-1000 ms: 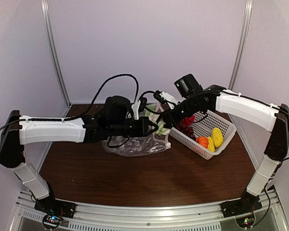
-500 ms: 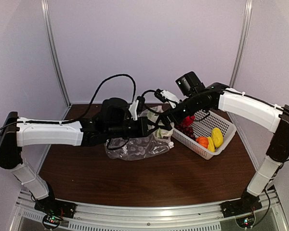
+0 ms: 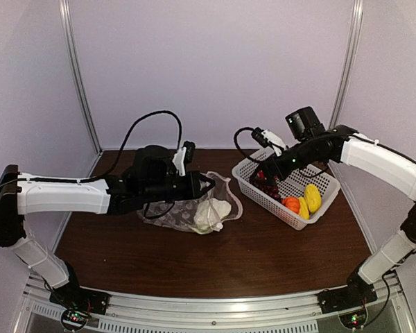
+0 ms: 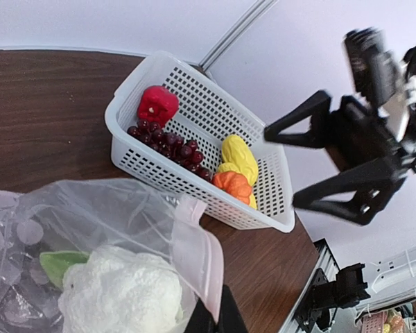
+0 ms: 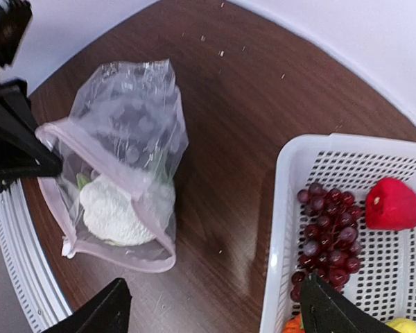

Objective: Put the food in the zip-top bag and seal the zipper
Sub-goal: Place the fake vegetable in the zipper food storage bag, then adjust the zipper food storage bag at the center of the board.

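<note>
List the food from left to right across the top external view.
cauliflower, inside the zip-top bag → grape bunch → orange piece → yellow pieces; the last three lie in the basket.

The dark brown wooden table [image 3: 263, 257] carries two things. The clear zip-top bag [image 3: 170, 216] lies on its left-middle part. The white mesh basket [image 3: 263, 202] stands to the right, a little apart.
</note>
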{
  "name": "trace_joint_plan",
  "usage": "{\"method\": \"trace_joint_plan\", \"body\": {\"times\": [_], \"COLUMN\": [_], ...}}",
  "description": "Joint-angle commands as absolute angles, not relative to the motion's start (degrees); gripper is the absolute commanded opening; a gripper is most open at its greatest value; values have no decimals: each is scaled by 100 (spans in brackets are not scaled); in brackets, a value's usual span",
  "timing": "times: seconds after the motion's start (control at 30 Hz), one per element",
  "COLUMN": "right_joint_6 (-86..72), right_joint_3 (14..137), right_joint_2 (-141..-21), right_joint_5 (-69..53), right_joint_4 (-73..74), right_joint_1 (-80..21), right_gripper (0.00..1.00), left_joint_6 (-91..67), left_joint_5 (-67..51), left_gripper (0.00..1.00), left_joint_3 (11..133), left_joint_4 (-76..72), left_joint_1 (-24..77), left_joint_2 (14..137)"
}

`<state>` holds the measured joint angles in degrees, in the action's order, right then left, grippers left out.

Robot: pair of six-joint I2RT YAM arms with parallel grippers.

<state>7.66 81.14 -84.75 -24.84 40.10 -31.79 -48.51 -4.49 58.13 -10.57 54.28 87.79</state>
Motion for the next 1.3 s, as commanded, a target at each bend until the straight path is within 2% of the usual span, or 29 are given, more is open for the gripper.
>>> {"method": "trace_joint_plan", "body": {"times": [0.0,0.13,0.3,0.47,0.67,0.7,0.8,0.97,1.0,1.1,1.27], "right_joint_6": [669,657,419,431,381,355,299,149,130,155,367], "right_joint_3": [7544,7332,7316,7609,7307,7260,7268,7542,7625,7925,8634], "right_joint_2": [-8826,-8936,-9229,-9858,-9852,-9827,-9938,-10296,-10384,-10547,-10117], "right_joint_5": [-3301,-3332,-2928,-3552,-3900,-3831,-3660,-3804,-3812,-3679,-4081], "right_joint_4": [3781,3607,3246,3346,2981,2930,2891,2905,2908,3168,4037], "right_joint_1": [-3298,-3478,-3531,-3549,-3654,-3652,-3655,-3656,-3656,-3656,-3643], "right_gripper": [83,83,71,60,61,57,36,32,27,0,0], "left_joint_6": [-4803,-5005,-4981,-5026,-5186,-5200,-5210,-5180,-5193,-5193,-4850], "left_joint_5": [-412,-191,-143,-161,-118,-110,-89,-87,-88,60,270], "left_gripper": [0,0,0,0,0,0,0,0,0,0,0], "left_joint_3": [5720,5434,5455,5428,5263,5230,5176,5087,5064,5029,5592], "left_joint_4": [-1637,-1964,-1936,-1912,-2001,-2030,-2042,-2005,-2000,-1903,-722], "left_joint_1": [5396,5391,5395,5396,5392,5396,5396,5396,5393,5392,5396], "left_joint_2": [8591,8436,8391,8374,8208,8177,8069,8000,7994,7960,8129]}}
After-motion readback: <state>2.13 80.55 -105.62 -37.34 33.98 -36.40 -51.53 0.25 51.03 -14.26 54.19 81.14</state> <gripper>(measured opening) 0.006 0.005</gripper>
